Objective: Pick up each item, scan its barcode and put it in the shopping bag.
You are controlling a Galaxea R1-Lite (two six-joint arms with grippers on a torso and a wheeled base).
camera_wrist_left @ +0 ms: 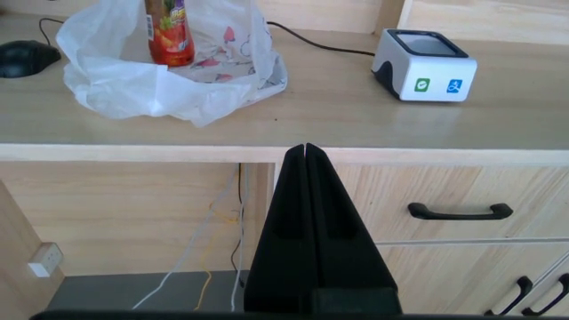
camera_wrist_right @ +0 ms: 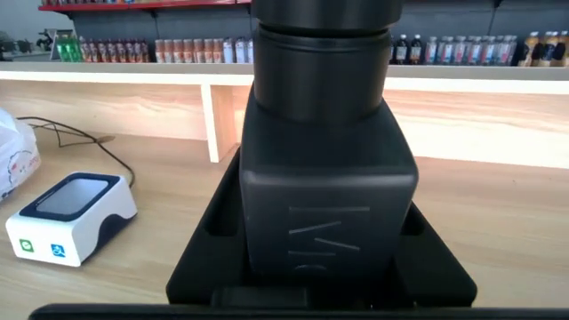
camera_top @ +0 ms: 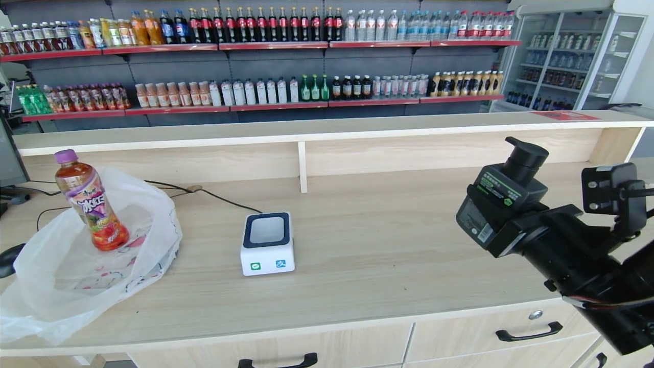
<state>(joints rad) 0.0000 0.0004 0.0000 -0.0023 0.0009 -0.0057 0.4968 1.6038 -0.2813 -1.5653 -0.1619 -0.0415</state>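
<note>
**Pale wooden counter carrying a bag, a scanner and a cable**

The light wooden counter (camera_top: pixel 398 240) spans the head view. A raised ledge (camera_top: pixel 327 134) with one upright divider (camera_top: pixel 302 166) runs along its back, and drawers (camera_top: pixel 460 332) with black handles sit below its front edge. On its left part lies a crumpled white shopping bag (camera_top: pixel 56 286) with a bottle (camera_top: pixel 92 202) standing upright in it. Near the middle sits a white scanner (camera_top: pixel 267 243), window up, apart from the bag. A black cable (camera_top: pixel 225 202) trails across the wood to the scanner's back. A dark mouse (camera_top: pixel 7 259) rests at the left edge.

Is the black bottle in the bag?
No, the right gripper holds the black bottle above the counter, far from the bag.
</note>
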